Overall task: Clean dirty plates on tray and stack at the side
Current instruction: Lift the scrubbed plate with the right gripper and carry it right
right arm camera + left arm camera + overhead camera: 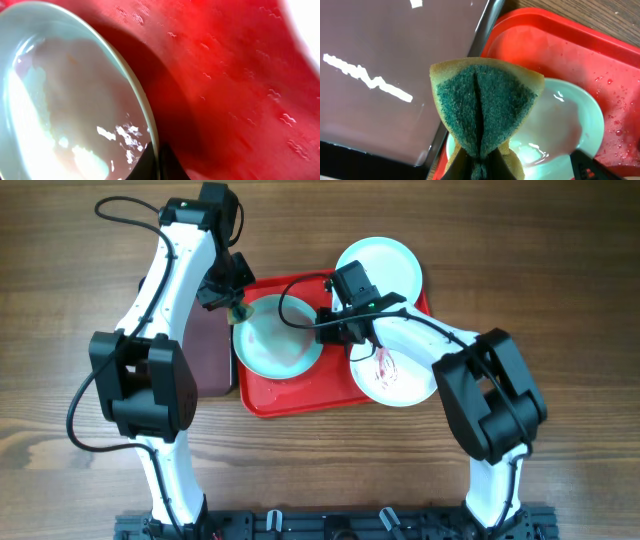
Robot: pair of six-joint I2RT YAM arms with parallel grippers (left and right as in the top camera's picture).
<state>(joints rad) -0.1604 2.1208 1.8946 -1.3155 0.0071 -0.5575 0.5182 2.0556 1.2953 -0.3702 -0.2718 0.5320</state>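
Left gripper [237, 306] is clamped tight on a folded sponge [485, 107], coarse green scouring face outward with a soft yellow edge, right at the left rim of a round, glossy mint plate [278, 340]. That plate lies on the left half of the red tray [300, 395], smooth plastic beaded with water drops. Right gripper [338, 332] is pinched shut on the plate's right rim. A white plate [400, 380], streaked with red sauce, overhangs the tray's right edge; a second mint plate [385, 265] overlaps its far corner. A dark tray [212, 350] lies alongside on the wood-grain surface [560, 260].
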